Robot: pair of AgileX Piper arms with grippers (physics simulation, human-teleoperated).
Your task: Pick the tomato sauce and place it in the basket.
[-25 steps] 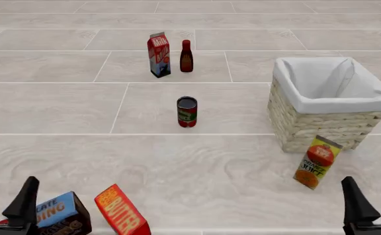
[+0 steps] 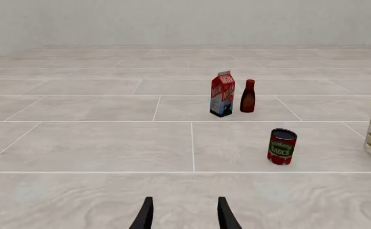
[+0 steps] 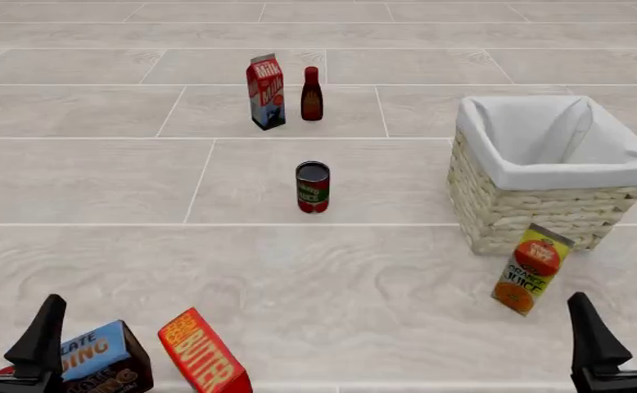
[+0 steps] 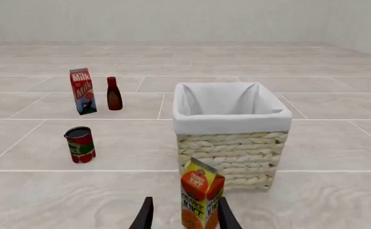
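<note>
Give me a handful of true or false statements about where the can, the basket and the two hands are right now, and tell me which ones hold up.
1. The tomato sauce can stands upright on the table. True.
2. The can is already inside the basket. False: it stands on the table to the basket's left in the front view, apart from it.
3. The left hand is closed on the can. False: it is open and near the front edge, far from the can.
4. An orange juice carton stands in front of the basket. True.
5. The right hand is open and holds nothing. True.
6. The milk carton lies on its side. False: it stands upright beside the dark red bottle.
</note>
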